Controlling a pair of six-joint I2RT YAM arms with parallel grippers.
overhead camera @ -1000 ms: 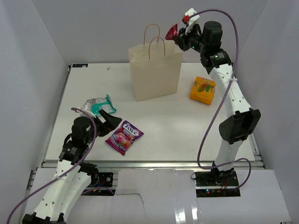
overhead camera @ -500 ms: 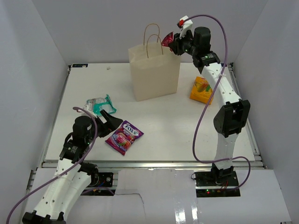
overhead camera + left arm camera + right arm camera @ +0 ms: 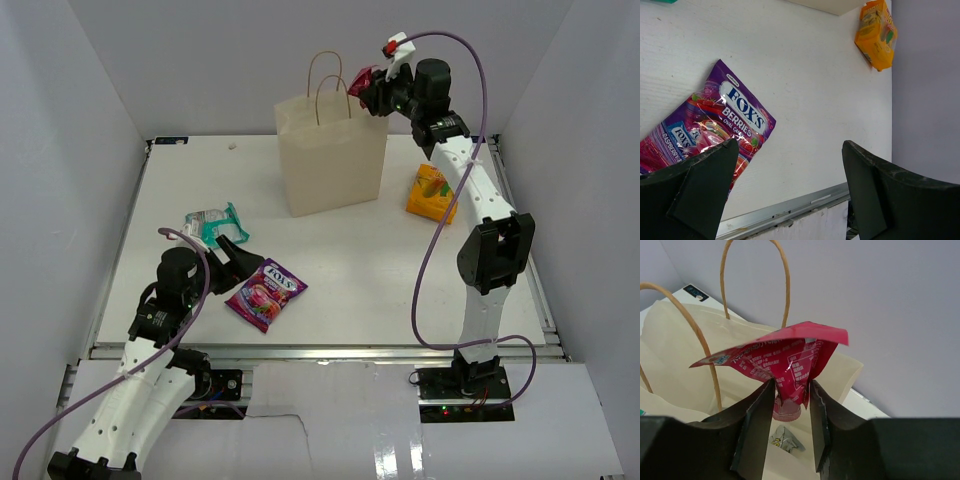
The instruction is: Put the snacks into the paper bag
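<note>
A: The right gripper [image 3: 790, 394]?
B: Pinching the red sachet [image 3: 782, 357] over the paper bag [image 3: 332, 160] mouth, with possibly a silver wrapper [image 3: 785, 440] inside.
A: The left gripper [image 3: 790, 150]?
B: Spread wide — at the purple candy bag [image 3: 722, 122] edge.

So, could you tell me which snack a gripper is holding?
The red sachet, pinched by the right gripper over the paper bag; the left gripper is empty.

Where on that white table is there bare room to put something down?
The widest bare patch lies between the tall cream paper bag, the orange-yellow box and the purple candy bag. The far left corner is nearly bare. Near left is crowded: the teal-and-white pouch, candy bag and left arm's jaws.
</note>
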